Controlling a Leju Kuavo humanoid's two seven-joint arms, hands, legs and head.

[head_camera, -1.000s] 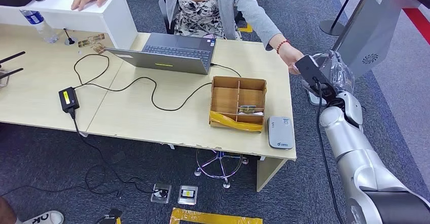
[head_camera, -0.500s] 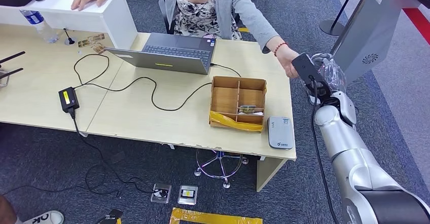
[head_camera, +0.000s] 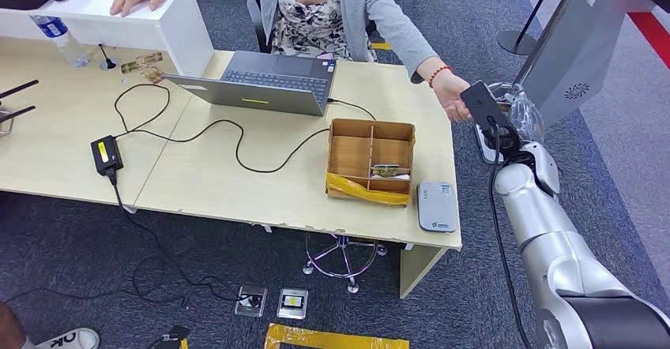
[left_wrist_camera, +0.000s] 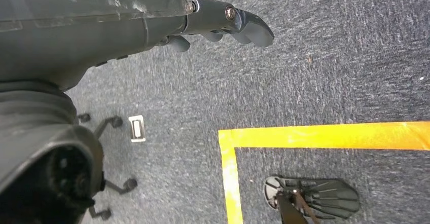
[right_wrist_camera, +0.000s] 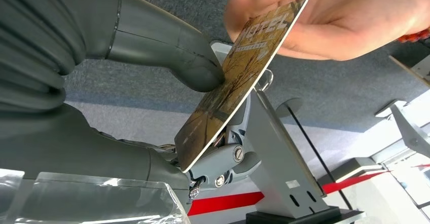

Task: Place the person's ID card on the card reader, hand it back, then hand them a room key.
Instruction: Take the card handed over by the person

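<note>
My right hand [head_camera: 510,120] is raised past the desk's right end, toward the seated person. In the right wrist view that hand [right_wrist_camera: 127,46] pinches a brown room key card [right_wrist_camera: 238,82] printed "HOTEL" between thumb and fingers. The person's hand [right_wrist_camera: 355,21] grips the card's far end, so both hold it. From the head view the person's hand [head_camera: 457,100] meets mine at the desk corner. The grey card reader [head_camera: 437,205] lies on the desk's front right corner with nothing on it. My left hand [left_wrist_camera: 218,24] hangs over the carpet, holding nothing, fingers loosely extended.
A wooden divided box [head_camera: 371,159] with cards in one compartment stands beside the reader. An open laptop [head_camera: 269,80] and trailing cables lie further left. A grey kiosk stand [head_camera: 569,41] rises just behind my right hand. Yellow tape [left_wrist_camera: 324,135] marks the floor.
The person's hand has stayed at my right hand, holding the card's end. My right hand has shifted slightly and closed on the card.
</note>
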